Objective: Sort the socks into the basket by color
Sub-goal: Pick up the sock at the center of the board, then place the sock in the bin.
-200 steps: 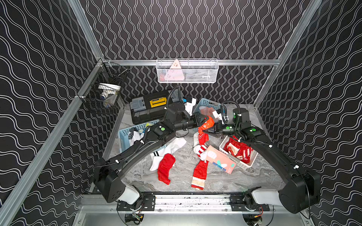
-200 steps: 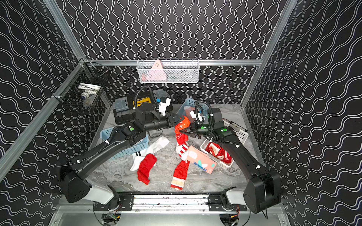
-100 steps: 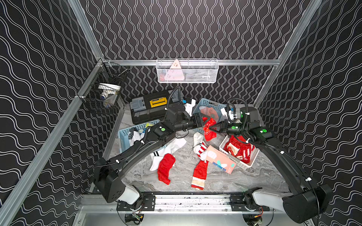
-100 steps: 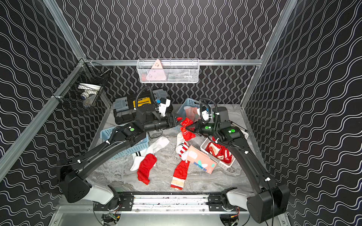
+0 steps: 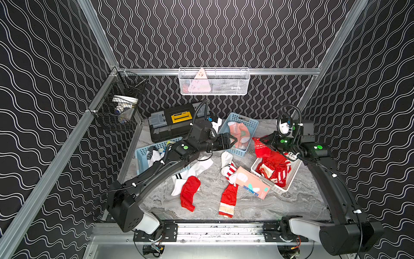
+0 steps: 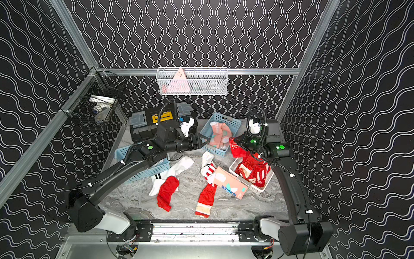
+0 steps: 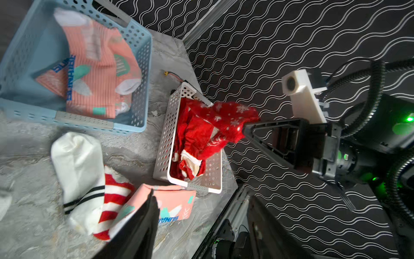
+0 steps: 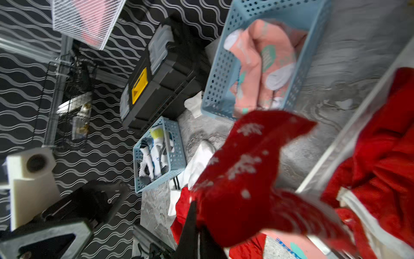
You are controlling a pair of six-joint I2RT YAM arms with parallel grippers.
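Above the white basket (image 7: 165, 139), at its rear end, your right hand (image 7: 245, 129) is clenched on a red snowflake sock (image 7: 226, 121); your left hand (image 5: 234, 140) hangs released and empty. Judged step: depositing red. Next move calls for centring over the basket, then letting go.

The salmon-pink piece beside the white basket bears blue lettering, upside down, not surely legible.

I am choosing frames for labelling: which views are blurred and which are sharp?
Right wrist view: heavy motion blur, worst on the red snowflake sock. Left wrist view: mostly sharp, only the blue basket is a little soft. Both top views: sharp, no glare on the table.
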